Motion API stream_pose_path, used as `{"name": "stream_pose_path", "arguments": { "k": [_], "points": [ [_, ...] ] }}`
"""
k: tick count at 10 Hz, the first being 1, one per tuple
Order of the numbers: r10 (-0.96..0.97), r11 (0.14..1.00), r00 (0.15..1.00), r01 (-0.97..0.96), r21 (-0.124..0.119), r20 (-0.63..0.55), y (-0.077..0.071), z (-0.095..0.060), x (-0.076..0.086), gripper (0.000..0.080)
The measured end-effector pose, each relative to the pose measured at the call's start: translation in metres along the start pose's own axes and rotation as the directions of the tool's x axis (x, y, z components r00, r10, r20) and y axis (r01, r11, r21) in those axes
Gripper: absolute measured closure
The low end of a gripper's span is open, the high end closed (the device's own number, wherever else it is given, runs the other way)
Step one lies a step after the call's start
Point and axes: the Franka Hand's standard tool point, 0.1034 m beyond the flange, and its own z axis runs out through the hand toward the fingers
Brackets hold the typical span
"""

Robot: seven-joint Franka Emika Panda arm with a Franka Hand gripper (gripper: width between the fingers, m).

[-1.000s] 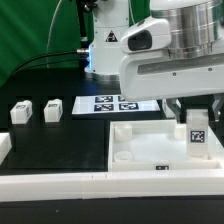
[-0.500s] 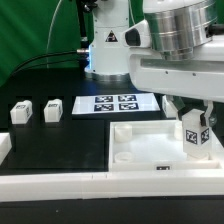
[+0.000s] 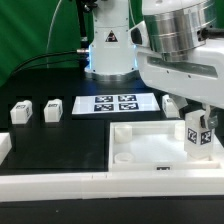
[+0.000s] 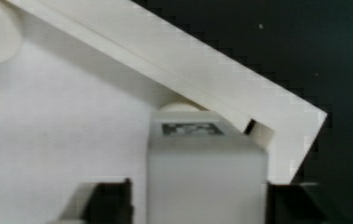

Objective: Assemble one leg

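My gripper (image 3: 198,133) is opening around a leg (image 3: 198,143), a small white post with a black-and-white tag, upright over the near right corner of the white tray (image 3: 140,157). The leg's base is at the tray's corner; I cannot tell whether it touches. In the wrist view the leg (image 4: 205,165) stands between the two dark fingers (image 4: 105,205), just inside the tray's corner wall (image 4: 217,75). Two more legs (image 3: 19,112) (image 3: 52,109) lie on the table at the exterior view's left. Another white piece (image 3: 170,103) shows behind the gripper.
The marker board (image 3: 115,103) lies behind the tray, in front of the arm's base (image 3: 108,55). A low white wall (image 3: 50,186) runs along the front edge and turns up at the exterior view's left (image 3: 4,147).
The gripper with the leg has turned in place over the tray's corner. The loose legs have not moved.
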Motion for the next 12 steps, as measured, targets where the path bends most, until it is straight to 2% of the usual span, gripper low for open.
{"name": "stream_pose_path", "arguments": {
  "k": [1, 2, 4, 6, 7, 8, 9, 11, 12],
  "points": [
    [-0.041, 0.999, 0.999, 0.041, 0.000, 0.000, 0.000, 0.000, 0.000, 0.0251],
    [-0.039, 0.999, 0.999, 0.039, 0.001, 0.001, 0.000, 0.000, -0.001, 0.0181],
    [-0.253, 0.967, 0.967, 0.253, -0.023, 0.014, 0.001, 0.001, -0.005, 0.0155],
    [-0.491, 0.871, 0.871, 0.491, -0.026, 0.019, 0.002, 0.002, -0.006, 0.0151],
    [-0.592, 0.805, 0.806, 0.592, -0.047, 0.020, 0.002, 0.002, -0.008, 0.0151],
    [-0.723, 0.687, 0.691, 0.722, -0.082, 0.017, 0.001, 0.002, -0.009, 0.0151],
    [-0.817, 0.571, 0.576, 0.815, -0.098, 0.025, 0.001, 0.002, -0.009, 0.0151],
    [-0.917, 0.390, 0.397, 0.914, -0.109, 0.045, -0.001, 0.002, -0.012, 0.0151],
    [-0.953, 0.291, 0.298, 0.951, -0.105, 0.055, -0.001, 0.002, -0.011, 0.0151]
  ]
}}
